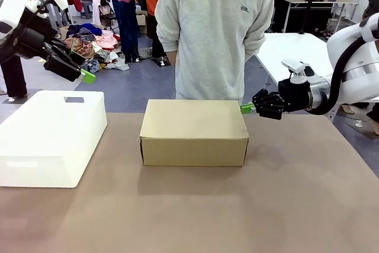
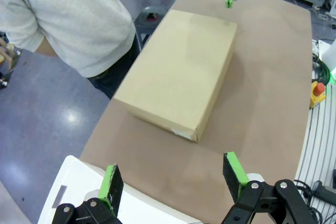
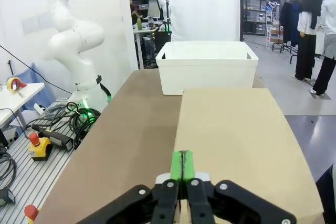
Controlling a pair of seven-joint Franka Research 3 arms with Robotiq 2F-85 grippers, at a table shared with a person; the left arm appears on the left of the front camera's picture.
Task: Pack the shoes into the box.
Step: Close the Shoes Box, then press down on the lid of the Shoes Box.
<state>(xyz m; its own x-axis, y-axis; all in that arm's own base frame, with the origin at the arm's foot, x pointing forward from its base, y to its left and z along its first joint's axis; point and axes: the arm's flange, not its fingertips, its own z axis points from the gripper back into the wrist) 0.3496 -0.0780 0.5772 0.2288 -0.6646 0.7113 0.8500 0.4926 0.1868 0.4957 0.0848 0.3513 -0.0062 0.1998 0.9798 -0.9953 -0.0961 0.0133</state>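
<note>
The right tool [image 1: 247, 108], black with green pads, has its fingers pressed together on nothing and its tips at the far right upper corner of the closed brown cardboard shoebox [image 1: 194, 131]; whether they touch the card I cannot tell. In the right wrist view the shut pads point along the flat lid [image 3: 231, 140] toward the white plastic bin [image 3: 207, 69].

The left tool [image 1: 84, 75] hangs high over that bin near the bench's left edge, its jaws spread wide and empty, well apart from the box.

The box sits near the middle of the brown bench [image 1: 237, 211], closer to the far edge, where a person in a grey sweatshirt [image 1: 213, 28] stands just behind it. Its lid lies flat and flush.

I judge the card light and fairly stiff, though a broad lid will likely bow if pushed mid-panel. The smooth faces offer little purchase for a pinch across the body (too wide for either tool, I would guess). The lid's free edge or a corner looks the best place to hook or nip, lifting gently so the light box does not slide.

There is plenty of bare bench in front of the box and to its right; the bin crowds the left, and the person limits room beyond the far edge.
</note>
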